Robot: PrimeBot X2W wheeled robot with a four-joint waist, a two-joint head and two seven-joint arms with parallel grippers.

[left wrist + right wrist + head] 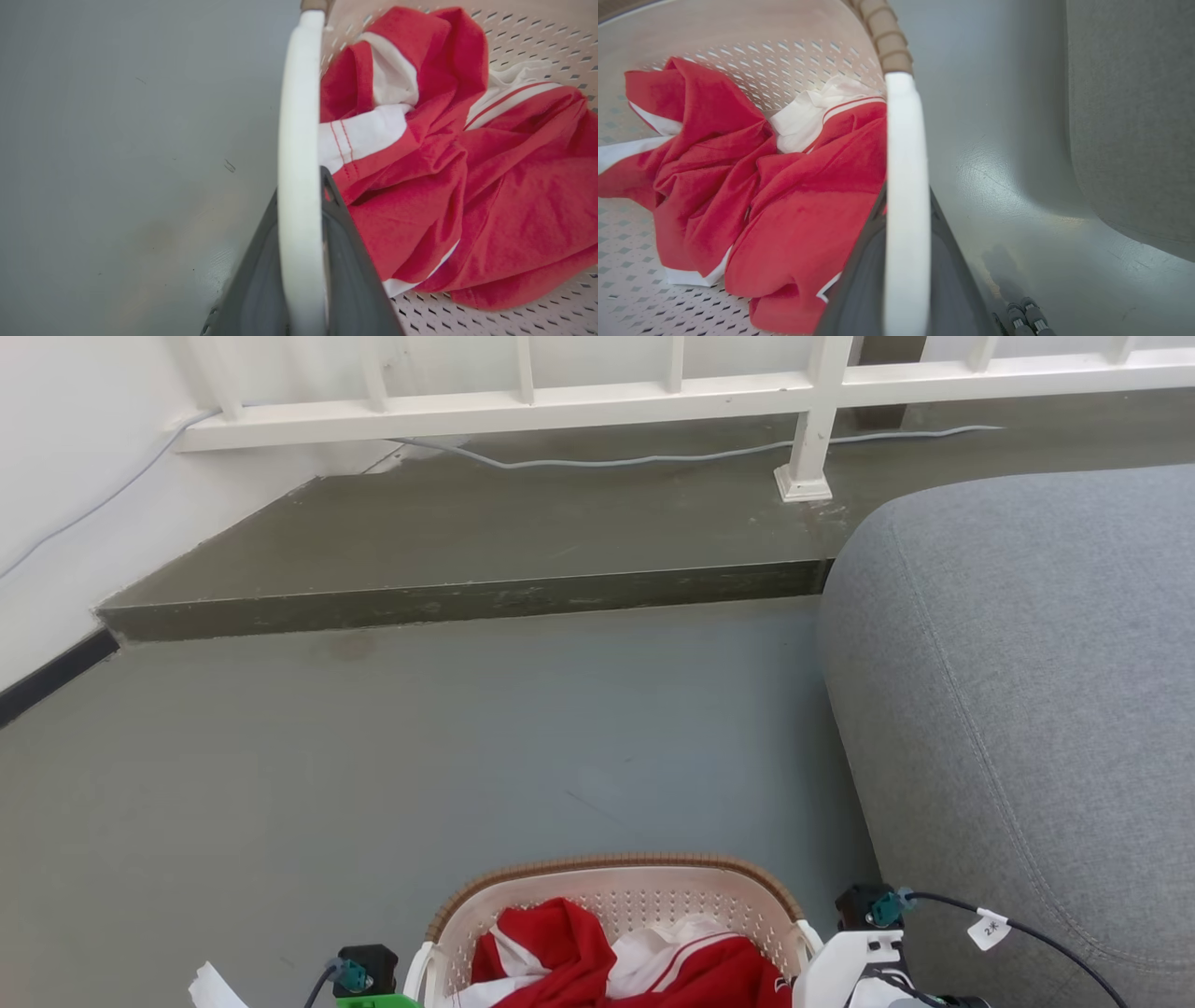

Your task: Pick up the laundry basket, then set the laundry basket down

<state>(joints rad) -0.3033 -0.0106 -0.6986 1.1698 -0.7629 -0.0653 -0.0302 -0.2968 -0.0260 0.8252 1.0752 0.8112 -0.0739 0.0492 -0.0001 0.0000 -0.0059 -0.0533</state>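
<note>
Left gripper, right gripper clamp handles; laundry basket between.

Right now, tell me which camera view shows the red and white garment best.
The right wrist view: the red and white garment lies nearly whole on the laundry basket floor. The left wrist view shows it close but cut at the right edge; the head view cuts it off at the bottom.

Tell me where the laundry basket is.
The laundry basket is at the head view's bottom centre, left of the grey sofa, gripped by left hand and right hand.
</note>
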